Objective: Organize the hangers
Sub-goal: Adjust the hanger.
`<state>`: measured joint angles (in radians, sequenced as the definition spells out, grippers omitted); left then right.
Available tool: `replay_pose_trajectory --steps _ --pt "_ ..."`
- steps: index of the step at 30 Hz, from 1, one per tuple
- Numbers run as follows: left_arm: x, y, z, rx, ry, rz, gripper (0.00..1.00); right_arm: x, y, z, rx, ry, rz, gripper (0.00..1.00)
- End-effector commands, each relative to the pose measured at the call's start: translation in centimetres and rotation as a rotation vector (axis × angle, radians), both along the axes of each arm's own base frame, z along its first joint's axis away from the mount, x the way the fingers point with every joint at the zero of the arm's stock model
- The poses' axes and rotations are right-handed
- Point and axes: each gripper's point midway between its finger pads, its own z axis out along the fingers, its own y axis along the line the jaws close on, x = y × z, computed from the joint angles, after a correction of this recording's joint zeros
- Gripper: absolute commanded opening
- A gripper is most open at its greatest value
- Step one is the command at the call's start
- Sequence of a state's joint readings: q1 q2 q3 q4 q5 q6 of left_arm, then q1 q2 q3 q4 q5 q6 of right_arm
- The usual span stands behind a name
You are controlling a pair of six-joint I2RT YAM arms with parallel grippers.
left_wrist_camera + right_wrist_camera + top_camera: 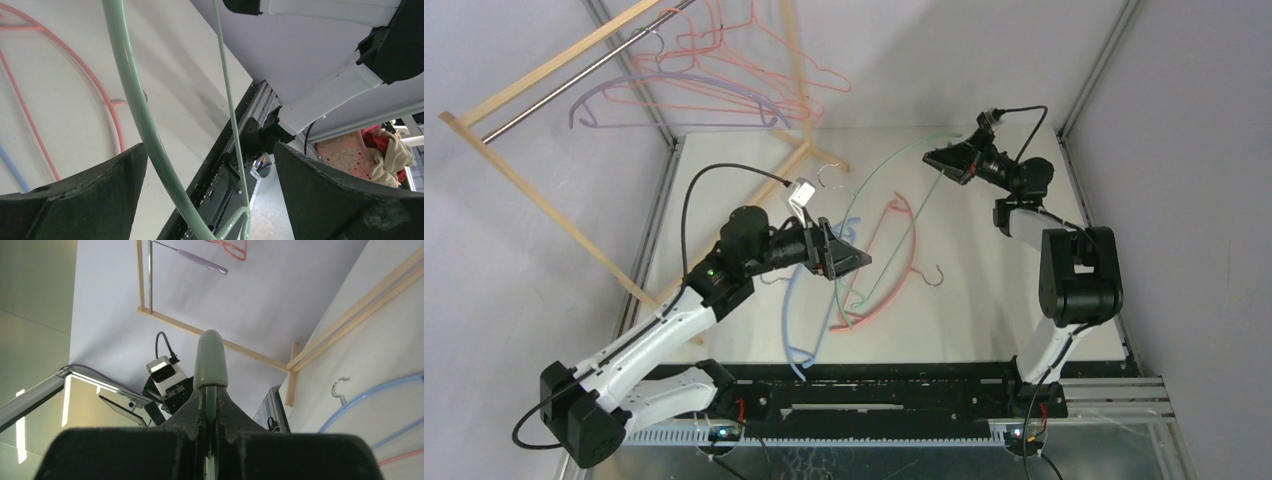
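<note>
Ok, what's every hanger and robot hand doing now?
left gripper: open around green hanger
right gripper: shut on green hanger
green hanger: held at one end
red hanger: lying on table
blue hanger: lying on table
lilac hanger: hanging on rod
thin pink hangers: hanging on rod

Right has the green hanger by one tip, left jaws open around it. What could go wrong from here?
The right gripper pinches the curved green plastic hanger only at its tip; it could swing or slip when lifted.
It runs through the open left gripper and could snag on a finger.
It passes well above the thick curved pink hanger and isn't touching it.
</note>
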<state>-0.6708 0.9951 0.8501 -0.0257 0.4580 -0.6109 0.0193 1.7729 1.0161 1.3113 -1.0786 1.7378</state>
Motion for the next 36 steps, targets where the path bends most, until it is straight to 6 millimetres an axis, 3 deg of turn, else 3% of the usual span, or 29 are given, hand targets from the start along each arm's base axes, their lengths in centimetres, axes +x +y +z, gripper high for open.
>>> replay_pose_trajectory --steps 1,8,14,16,20,22,25,27,28,29,30,31,36 --pt "-0.8 -0.8 0.2 -0.042 0.005 -0.073 1.00 -0.6 0.5 4.8 0.040 -0.143 -0.018 0.00" --pt "-1.7 -0.9 -0.6 -0.041 0.040 -0.119 0.99 0.2 0.9 7.3 0.063 -0.192 -0.036 0.00" --pt "-3.1 -0.8 -1.0 -0.044 0.058 -0.167 0.86 1.0 1.8 8.5 0.075 -0.219 -0.030 0.00" --pt "-3.3 -0.9 -1.2 -0.045 0.065 -0.179 0.75 1.2 2.1 8.7 0.079 -0.222 -0.027 0.00" --pt "-3.6 -1.1 -1.3 -0.048 0.069 -0.197 0.23 1.1 2.8 8.8 0.079 -0.223 -0.010 0.00" --pt "-3.5 -1.0 -1.3 -0.047 0.069 -0.189 0.02 1.0 3.1 8.7 0.074 -0.218 -0.003 0.00" --pt "-3.2 -0.7 -1.6 -0.029 0.073 -0.163 0.00 0.8 3.3 8.3 0.047 -0.208 0.015 0.00" --pt "-3.0 -0.3 -2.3 0.006 0.074 -0.136 0.00 1.1 3.4 7.0 -0.001 -0.162 0.015 0.13" --pt "-2.8 0.0 -2.4 0.017 0.065 -0.121 0.00 1.2 3.3 6.1 -0.034 -0.137 0.008 0.33" --pt "-2.7 0.3 -2.6 0.026 0.062 -0.101 0.00 1.3 3.2 4.8 -0.076 -0.114 -0.001 0.67" --pt "-2.6 0.7 -2.7 0.037 0.056 -0.081 0.00 1.4 2.9 3.2 -0.120 -0.084 -0.013 0.87" --pt "-2.5 1.2 -3.0 0.057 0.059 -0.057 0.00 1.3 2.5 1.7 -0.159 -0.057 -0.025 0.98" --pt "-1.3 4.5 -4.4 0.191 0.056 0.124 0.00 0.8 -1.5 -5.6 -0.379 0.089 -0.155 1.00"
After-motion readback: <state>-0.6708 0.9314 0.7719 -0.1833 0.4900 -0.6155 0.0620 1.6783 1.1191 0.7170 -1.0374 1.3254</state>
